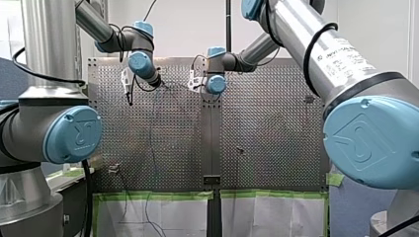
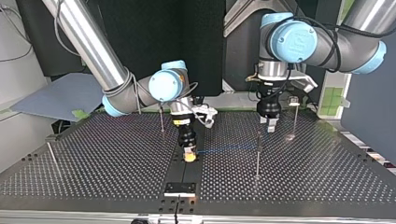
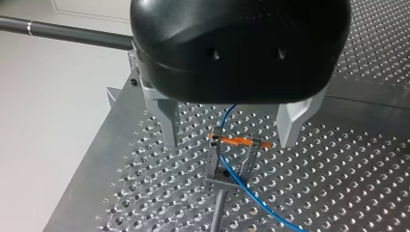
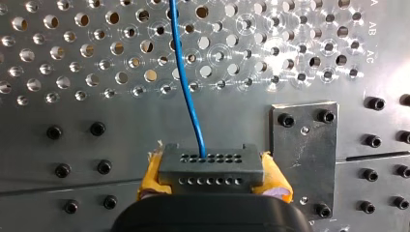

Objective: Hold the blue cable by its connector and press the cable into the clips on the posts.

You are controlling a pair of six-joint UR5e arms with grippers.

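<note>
Connector: dark multi-hole connector (image 4: 210,164), pinched by its two short ends between the yellow pads (image 4: 151,178) of my right end effector (image 4: 212,184), which is closed firmly on it, low over the perforated counter (image 4: 72,121).
Cable: blue cable (image 4: 186,82) leaves the connector's face and runs straight ahead of the right end effector. In the top view it is a nearly level line from that end effector across to a thin post (image 2: 258,156).
Left end effector: my left end effector (image 3: 228,142) has its metal fingers (image 3: 167,123) spread wide and nothing in them. It hangs over the post's head, one finger to each side, touching neither cable nor clip.
Clip: forked clip (image 3: 231,157) sits directly beneath the left end effector, centred between its fingers, with an orange strip (image 3: 239,142) across its mouth. The cable passes down through the fork and on past the post. Whether it is fully seated, I cannot tell.
Long axis: the cable crosses the fork roughly at right angles to the line between the left fingers, so they bracket the clip, not the cable's run.
Nearer arm: the left, right above the clip. The right is well off along the cable, at the connector end.
Call: looks like the press is next, straight down from the left end effector, while the right holds the line steady.
Risk: too much pull at the connector could lift the cable out of the fork.
</note>
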